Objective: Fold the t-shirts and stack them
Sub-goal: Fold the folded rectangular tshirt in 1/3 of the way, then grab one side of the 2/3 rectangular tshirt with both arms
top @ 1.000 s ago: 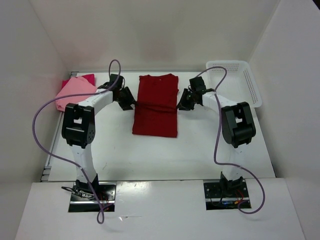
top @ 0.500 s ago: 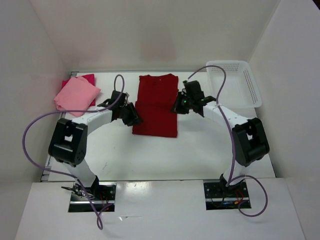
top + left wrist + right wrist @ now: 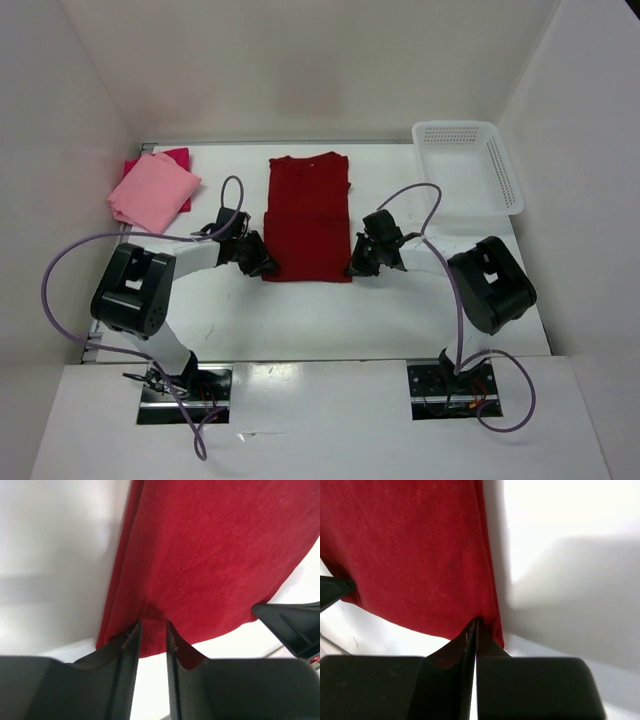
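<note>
We find the left gripper point(image 3: 151, 625) astride the near-left hem of the dark red t-shirt point(image 3: 308, 215), which lies flat at table centre. Its fingers are narrowly apart, and we cannot tell whether they grip. The right gripper point(image 3: 476, 622) is pinched shut on the near-right corner. We advise confirming the left hold, then lifting both corners level. The light pink t-shirt point(image 3: 152, 190) lies on the magenta t-shirt point(image 3: 178, 156) far left and the basket point(image 3: 505, 165) stands far right. Neither obstructs.

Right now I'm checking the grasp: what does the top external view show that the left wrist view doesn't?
Only top external: the light pink t-shirt lying on the magenta t-shirt, and the white basket. Only left wrist: the left gripper's fingers narrowly apart at the hem corner. Both: the dark red t-shirt and both grippers.
</note>
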Motion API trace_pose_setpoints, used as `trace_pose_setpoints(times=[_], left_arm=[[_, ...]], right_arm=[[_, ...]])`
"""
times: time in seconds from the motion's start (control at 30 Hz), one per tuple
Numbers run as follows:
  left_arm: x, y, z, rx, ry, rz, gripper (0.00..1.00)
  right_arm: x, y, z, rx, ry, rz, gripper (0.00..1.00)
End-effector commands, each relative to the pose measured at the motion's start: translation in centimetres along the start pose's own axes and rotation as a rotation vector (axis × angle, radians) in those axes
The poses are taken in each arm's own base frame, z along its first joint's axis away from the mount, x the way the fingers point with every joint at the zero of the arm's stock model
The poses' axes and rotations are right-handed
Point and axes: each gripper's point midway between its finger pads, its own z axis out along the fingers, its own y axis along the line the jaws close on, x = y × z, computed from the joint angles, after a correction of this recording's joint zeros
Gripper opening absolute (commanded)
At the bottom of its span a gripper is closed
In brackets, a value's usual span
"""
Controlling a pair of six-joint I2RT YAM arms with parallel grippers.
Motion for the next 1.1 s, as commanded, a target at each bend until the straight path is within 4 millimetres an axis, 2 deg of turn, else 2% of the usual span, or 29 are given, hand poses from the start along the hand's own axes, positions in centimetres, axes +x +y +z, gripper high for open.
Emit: trace_pose_setpoints(times=[0.0,0.03,0.07,0.1,0.13,0.2,0.23,0.27,0.3,0.37,0.4,0.43,0.53,0.67,0.77,0.8,0.83,0.87,0.93,0.97,1.07], left_arm=[[4.3,4.1,-1.5,-0.13,0.099,-0.045,0.37],[4.5,4.0,-2.0,-0.126,0.095,-0.043,0.42],[4.3,3.2,-3.2,-0.103,0.073,-0.031,0.51],[4.2,2.8,-3.8,-0.093,0.063,-0.026,0.56],[3.8,1.7,-5.0,-0.064,0.035,-0.001,0.59],[3.3,1.8,-6.1,-0.091,-0.004,0.004,0.65],[3.0,1.5,-6.9,-0.074,-0.027,0.014,0.65],[2.7,1.6,-6.9,-0.076,-0.033,0.007,0.65],[2.4,1.6,-7.2,-0.07,-0.045,0.003,0.65],[2.5,2.8,-6.9,-0.122,-0.049,-0.008,0.63],[3.3,3.7,-6.6,-0.14,-0.031,-0.016,0.63],[3.5,4.1,-6.2,-0.145,-0.026,-0.018,0.62],[4.4,6.2,-4.6,-0.19,0.013,-0.058,0.6],[5.2,7.4,-3.0,-0.212,0.064,-0.077,0.54],[4.6,7.1,-2.4,-0.208,0.058,-0.085,0.43],[4.3,6.8,-2.4,-0.201,0.051,-0.082,0.4],[4.3,6.8,-2.4,-0.201,0.051,-0.082,0.33],[4.0,6.5,-2.4,-0.194,0.044,-0.079,0.29],[3.9,6.6,-2.6,-0.211,0.046,-0.082,0.22],[3.8,6.3,-2.8,-0.203,0.038,-0.079,0.15],[3.5,5.6,-3.6,-0.186,0.022,-0.06,0.07]], right_arm=[[2.4,-0.4,-1.2,0.032,-0.009,-0.015,0.03],[2.7,-0.7,-1.6,0.03,-0.011,-0.004,0.06],[3.1,-0.3,-2.2,0.021,-0.011,0.0,0.09],[2.4,0.9,-3.6,-0.019,-0.046,-0.01,0.13],[1.9,1.1,-4.3,-0.019,-0.077,-0.013,0.22],[1.5,1.2,-5.6,-0.014,-0.109,-0.015,0.3],[1.1,1.0,-5.6,-0.011,-0.116,-0.005,0.38],[0.6,0.6,-5.6,-0.015,-0.124,0.003,0.41],[1.4,-0.1,-5.0,-0.004,-0.088,0.008,0.43],[2.1,0.1,-4.3,-0.023,-0.044,-0.002,0.46],[2.7,-0.3,-3.8,-0.014,-0.013,0.003,0.47],[2.6,0.0,-3.8,-0.031,-0.016,0.0,0.48],[3.5,-0.6,-3.1,-0.028,0.015,0.005,0.48],[3.9,-0.6,-2.6,-0.045,0.032,0.005,0.48],[4.7,-1.0,-1.8,-0.043,0.079,0.014,0.43],[4.3,-0.6,-1.8,-0.06,0.063,0.007,0.41],[4.7,-0.9,-1.3,-0.054,0.08,0.012,0.37],[5.0,-1.0,-1.1,-0.053,0.094,0.015,0.29],[4.6,-0.3,-1.1,-0.072,0.097,0.012,0.21],[4.9,-0.4,-0.9,-0.07,0.112,0.015,0.11],[4.3,0.3,-2.0,-0.082,0.084,0.017,0.01]])
